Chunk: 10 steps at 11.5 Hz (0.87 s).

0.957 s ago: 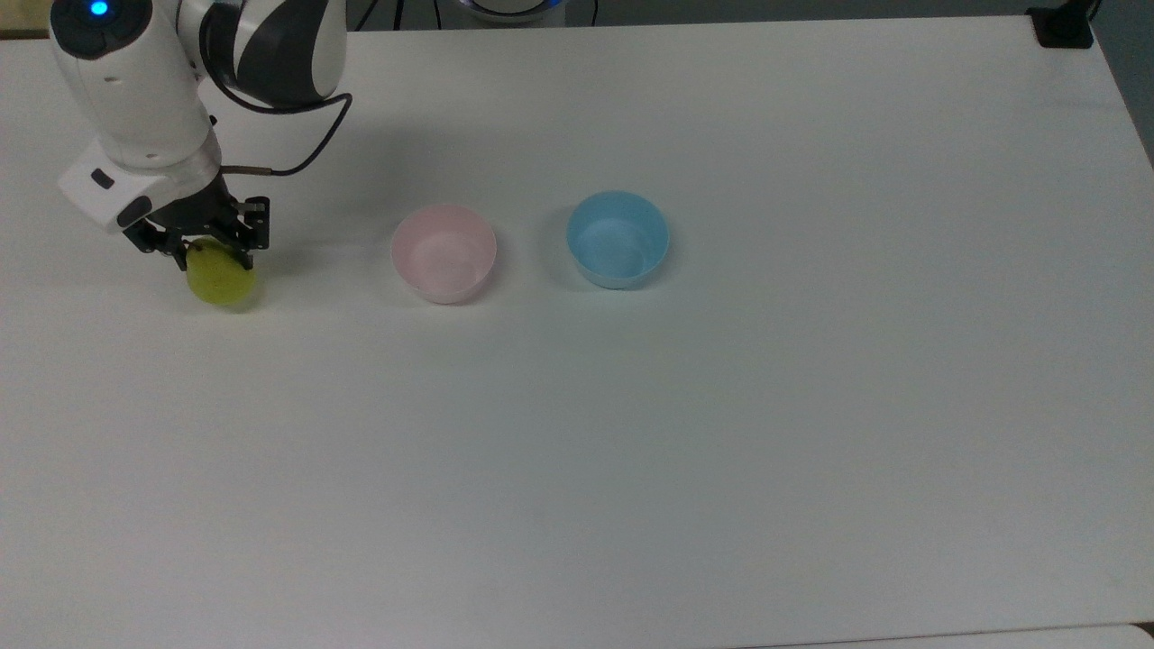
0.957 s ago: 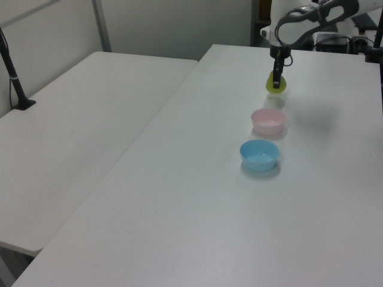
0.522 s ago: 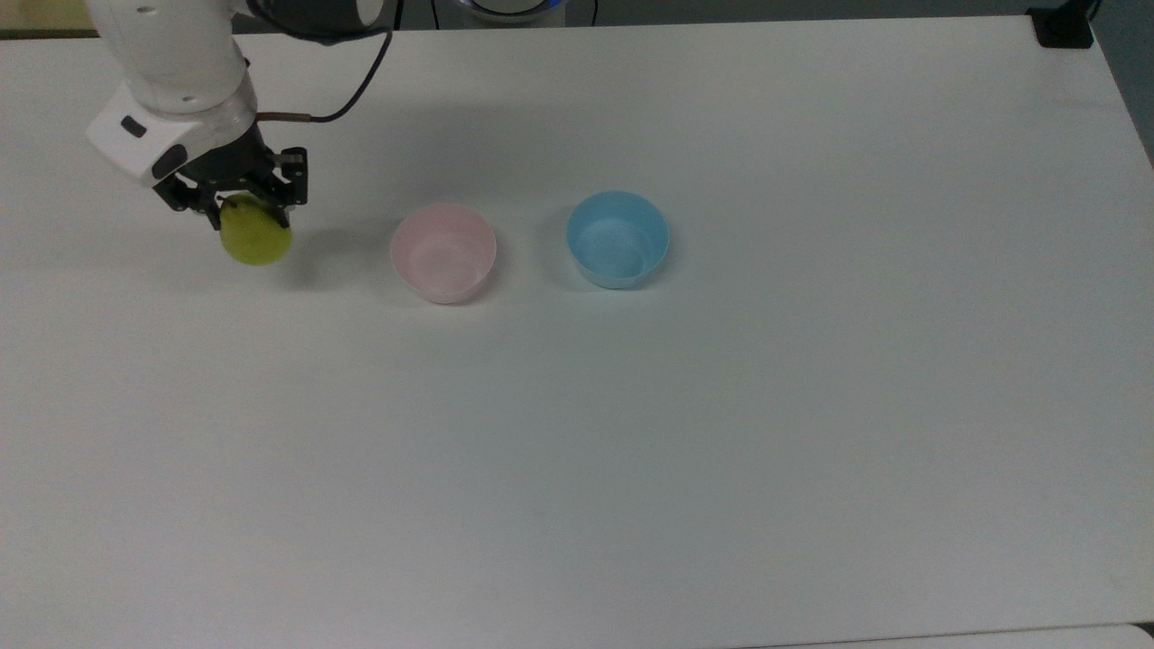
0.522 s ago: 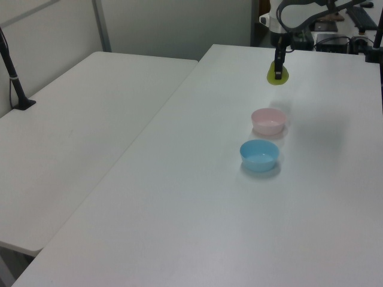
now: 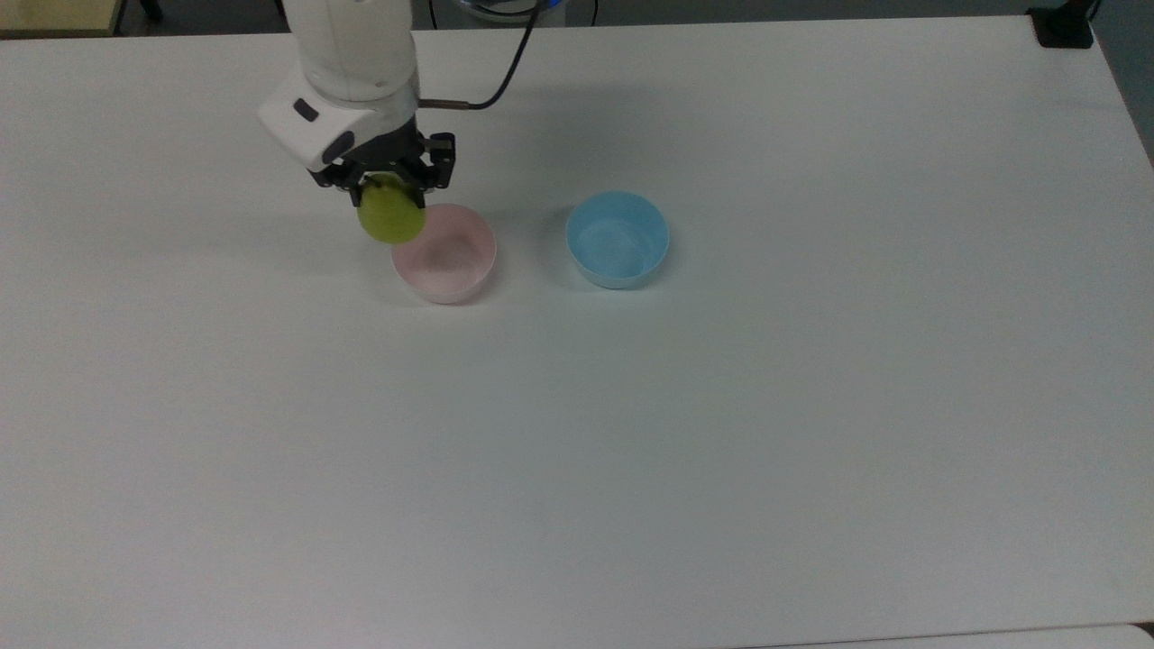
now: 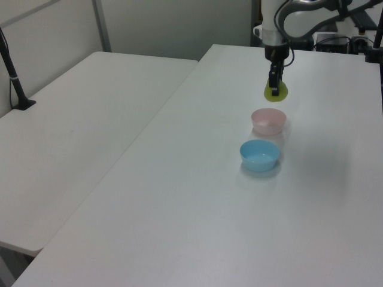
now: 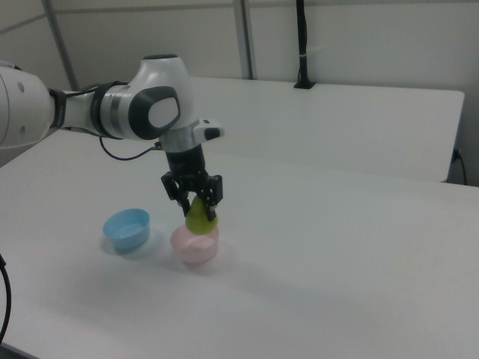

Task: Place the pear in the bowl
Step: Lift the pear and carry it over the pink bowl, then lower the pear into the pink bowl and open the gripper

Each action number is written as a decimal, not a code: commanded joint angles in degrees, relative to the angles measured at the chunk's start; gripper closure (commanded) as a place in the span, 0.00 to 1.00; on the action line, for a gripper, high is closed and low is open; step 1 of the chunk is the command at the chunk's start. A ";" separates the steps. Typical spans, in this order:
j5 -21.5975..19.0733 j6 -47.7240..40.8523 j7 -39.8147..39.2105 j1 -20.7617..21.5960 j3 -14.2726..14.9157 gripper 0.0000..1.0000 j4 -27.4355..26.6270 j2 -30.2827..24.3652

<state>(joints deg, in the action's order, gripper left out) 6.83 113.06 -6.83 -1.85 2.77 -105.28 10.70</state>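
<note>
Carried right since earlier, pear (image 5: 390, 219) pinched in gripper (image 5: 389, 183), over bowl (image 5: 448, 260) left rim; early release risks missing

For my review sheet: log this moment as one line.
phase: carry | gripper: shut on pear | pear: airborne, by pink bowl rim | blue bowl: empty

Even, bright overhead light; soft faint shadows; slightly soft focus.
</note>
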 commanded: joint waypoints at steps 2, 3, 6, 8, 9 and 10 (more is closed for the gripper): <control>0.28 6.71 5.76 4.13 0.48 0.62 -5.97 -0.86; 0.28 8.04 6.38 4.66 0.39 0.62 -6.33 -0.34; 0.20 10.24 6.48 4.75 0.48 0.62 -6.25 1.77; 0.20 11.65 6.48 4.57 0.48 0.56 -6.16 2.74; 0.20 12.27 6.48 4.57 0.48 0.52 -6.07 3.18; 0.20 12.27 6.48 4.49 0.48 0.42 -6.16 3.27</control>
<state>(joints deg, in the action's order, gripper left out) 6.84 123.43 -1.55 2.26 2.85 -110.50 14.15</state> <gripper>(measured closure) 0.366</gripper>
